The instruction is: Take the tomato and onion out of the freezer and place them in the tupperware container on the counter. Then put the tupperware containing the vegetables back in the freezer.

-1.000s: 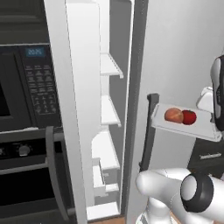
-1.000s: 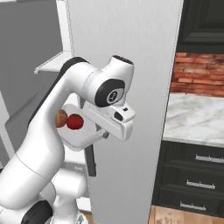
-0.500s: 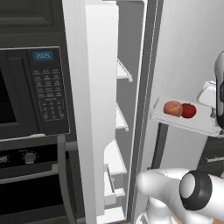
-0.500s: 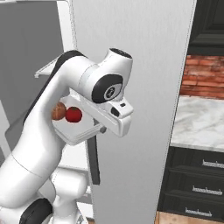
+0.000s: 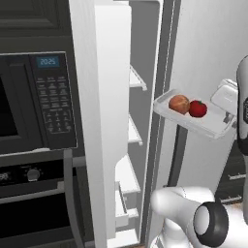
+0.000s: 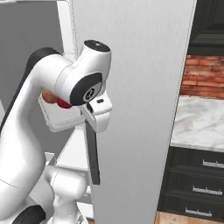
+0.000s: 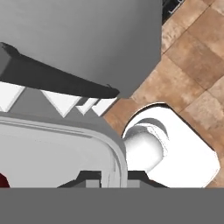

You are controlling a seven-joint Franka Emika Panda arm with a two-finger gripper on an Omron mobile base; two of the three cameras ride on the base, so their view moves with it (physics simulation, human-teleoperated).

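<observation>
The tupperware container (image 5: 211,127) hangs in the air in front of the open freezer (image 5: 138,58), tilted a little. In it lie the orange-brown onion (image 5: 179,103) and the red tomato (image 5: 197,108), side by side. My gripper (image 5: 227,117) is shut on the tray's right rim. In the hand view the gripper (image 7: 114,179) clamps the container's rim (image 7: 117,154), and a sliver of tomato (image 7: 3,180) shows at the left edge. From the right, onion (image 6: 48,97) and tomato (image 6: 65,104) peek out behind my arm. The counter (image 6: 201,124) lies to the right.
The freezer's open door (image 5: 99,121) with white bins stands left of the tray. The other grey door (image 6: 135,87) with its dark vertical handle (image 6: 92,153) is close to my hand. A black oven with keypad (image 5: 48,97) sits at the left. Brick wall (image 6: 205,74) backs the counter.
The whole picture has shifted, so the base has driven. The tray with both vegetables stays in my shut gripper and now sits nearer the freezer opening.
</observation>
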